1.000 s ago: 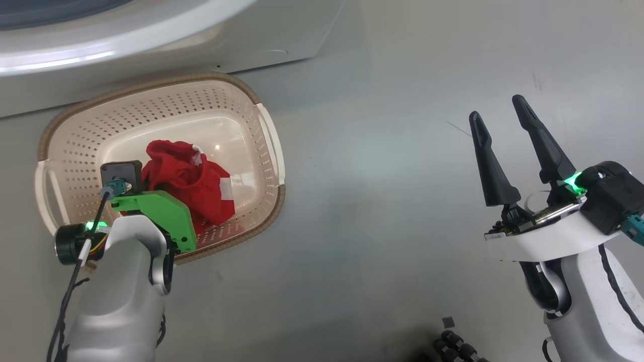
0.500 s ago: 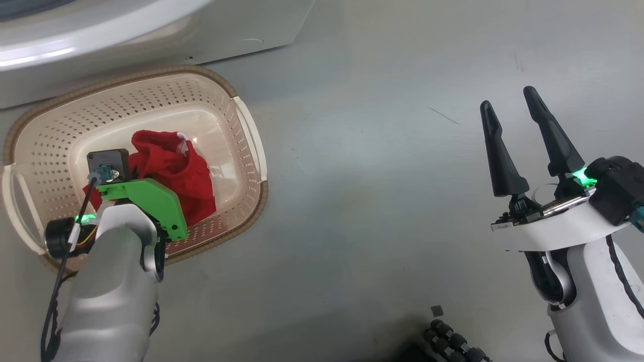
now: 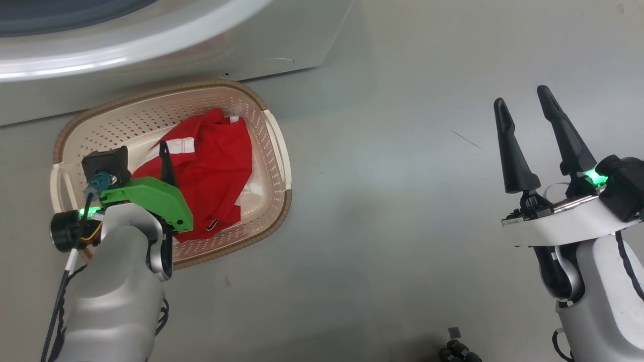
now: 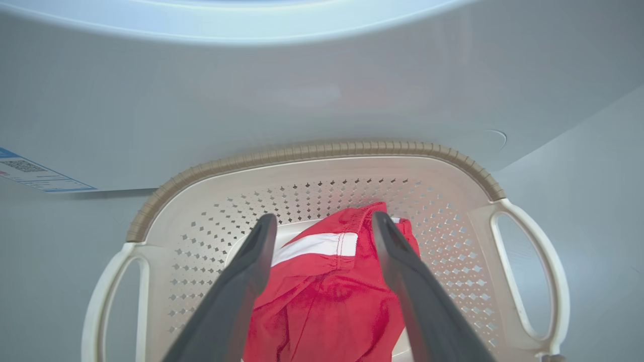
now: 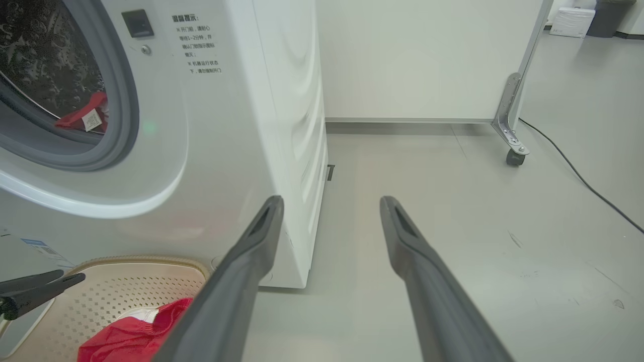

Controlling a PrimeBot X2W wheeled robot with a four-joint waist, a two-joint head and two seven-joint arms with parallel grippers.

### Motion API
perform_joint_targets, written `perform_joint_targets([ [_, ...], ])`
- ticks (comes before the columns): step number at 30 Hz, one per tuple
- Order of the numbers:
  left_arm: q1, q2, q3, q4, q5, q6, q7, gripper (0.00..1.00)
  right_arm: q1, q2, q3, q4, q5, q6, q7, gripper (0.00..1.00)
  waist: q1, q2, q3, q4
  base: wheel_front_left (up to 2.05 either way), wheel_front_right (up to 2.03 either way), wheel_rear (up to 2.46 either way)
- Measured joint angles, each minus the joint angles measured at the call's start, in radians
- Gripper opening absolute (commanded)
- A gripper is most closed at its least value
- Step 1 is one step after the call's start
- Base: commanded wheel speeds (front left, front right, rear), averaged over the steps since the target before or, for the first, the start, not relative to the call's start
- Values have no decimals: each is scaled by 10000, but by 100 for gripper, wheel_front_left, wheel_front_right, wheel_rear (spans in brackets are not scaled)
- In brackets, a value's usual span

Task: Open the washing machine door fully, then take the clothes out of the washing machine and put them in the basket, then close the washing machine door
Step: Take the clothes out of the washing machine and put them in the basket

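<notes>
The cream basket [image 3: 275, 131] stands on the floor against the front of the white washing machine [image 3: 151, 55]. Red clothes with a white stripe [image 3: 216, 156] lie loose inside it. My left gripper [image 4: 323, 221] hangs over the basket, open, its fingers either side of the red fabric [image 4: 327, 291] and gripping nothing. One of its dark fingers [image 3: 165, 163] shows past the green bracket. My right gripper [image 3: 521, 96] is open and empty over bare floor to the right. In the uncovered drum another red garment with a white tag [image 5: 83, 118] remains. The washing machine door is out of view.
A white partition on a caster [image 5: 513, 156] stands behind the machine's right side, and a black cable [image 5: 578, 176] runs across the floor beside it. Grey floor lies open to the right of the basket. A blue sticker [image 4: 30, 173] marks the machine's lower front.
My left gripper has opened and let go of the red garment, which now lies spread in the basket. The head camera has shifted. The right gripper stays open.
</notes>
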Motion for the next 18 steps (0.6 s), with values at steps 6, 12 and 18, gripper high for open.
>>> perform_joint_targets([
  [6, 210, -8, -215, -453, -451, -98, -184, 100, 73, -115, -213, 132, -113, -2, 0, 100, 0, 0, -412, 282, 0, 0, 0],
  [12, 715, -15, -483, -1392, -723, -100, -184, 100, 430, -169, -491, 345, -282, 0, 0, 100, 0, 0, -1006, 655, 0, 0, 0],
  [18, 1033, -15, -366, -3735, -385, -92, -174, 100, 850, -138, -671, 512, -387, -2, 0, 100, 0, 0, -1699, 1044, 0, 0, 0],
])
